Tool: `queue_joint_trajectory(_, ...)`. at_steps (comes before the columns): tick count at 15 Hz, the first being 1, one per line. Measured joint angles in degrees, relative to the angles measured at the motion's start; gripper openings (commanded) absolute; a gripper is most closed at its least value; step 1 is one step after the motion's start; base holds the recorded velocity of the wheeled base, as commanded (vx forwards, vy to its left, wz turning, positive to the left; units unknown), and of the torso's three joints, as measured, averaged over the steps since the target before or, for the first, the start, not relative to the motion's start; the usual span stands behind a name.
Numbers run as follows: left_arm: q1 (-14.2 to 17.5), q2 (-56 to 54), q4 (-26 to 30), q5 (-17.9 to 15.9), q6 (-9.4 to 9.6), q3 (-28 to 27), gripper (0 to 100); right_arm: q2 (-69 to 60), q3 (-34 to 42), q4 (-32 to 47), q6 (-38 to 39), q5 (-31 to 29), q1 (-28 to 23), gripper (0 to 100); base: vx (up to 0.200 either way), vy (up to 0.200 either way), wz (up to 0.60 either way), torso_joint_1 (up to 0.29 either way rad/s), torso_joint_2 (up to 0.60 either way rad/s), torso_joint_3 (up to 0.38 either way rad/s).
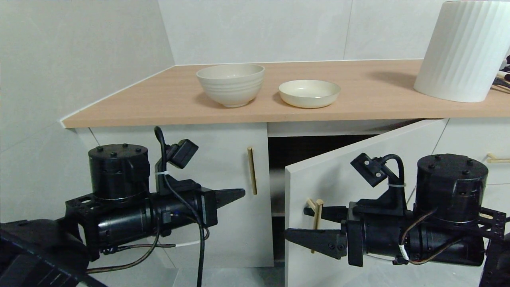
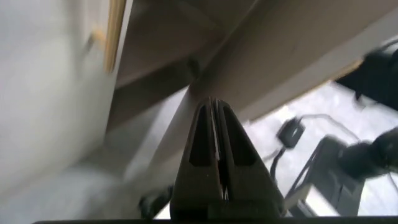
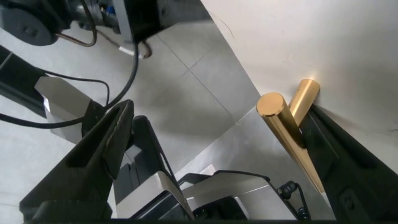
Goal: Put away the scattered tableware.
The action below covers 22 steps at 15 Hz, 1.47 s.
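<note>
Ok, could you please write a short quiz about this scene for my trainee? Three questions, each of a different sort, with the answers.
1. True or false: the cabinet door in front of the right hand is shut.
2. On the counter, which stands farther to the robot's left? A) the deep bowl B) the shallow bowl
3. Fill in: the right hand's open fingers stand on either side of the door's brass ____.
Key: 1 false; 2 A; 3 handle.
</note>
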Motion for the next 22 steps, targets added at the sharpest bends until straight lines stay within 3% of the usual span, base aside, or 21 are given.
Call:
queue_joint_trajectory(2, -1.16, 2.99, -5.51, 0.11, -1.23, -0.67, 0, -0.2, 0.07, 0.12, 0.0, 0.0, 0.0, 100, 0.0, 0.0, 0.0, 0.0, 0.0, 0.0)
queue_joint_trajectory(6, -3.06, 13.07, -18.86, -0.01, -0.68, -4.06, 0, -0.34, 0.33, 0.09, -0.06, 0.0, 0.01, 100, 0.0, 0.0, 0.0, 0.0, 0.0, 0.0)
queue_joint_trajectory(9, -6.18, 20.68, -30.37, -0.01, 2.28, -4.83, 0, -0.63, 0.63, 0.22, -0.28, 0.02, 0.01, 100, 0.0, 0.0, 0.0, 0.0, 0.0, 0.0)
queue_joint_trajectory(15, -9.53, 23.69, -30.93, 1.44, 6.7, -4.78, 0, -1.0, 1.46, 0.28, -1.76, -0.27, 0.01, 100, 0.0, 0.0, 0.0, 0.0, 0.0, 0.0)
queue_joint_trajectory(17, -11.0, 23.19, -30.68, 2.16, 6.96, -4.77, 0, -1.35, 2.97, 0.3, -6.72, -0.93, -0.11, 100, 0.0, 0.0, 0.0, 0.0, 0.0, 0.0)
queue_joint_trajectory(22, -12.63, 22.81, -30.9, 2.9, 6.96, -4.3, 0, -1.63, 5.29, 0.91, -11.39, -11.74, -0.55, 100, 0.0, 0.0, 0.0, 0.0, 0.0, 0.0)
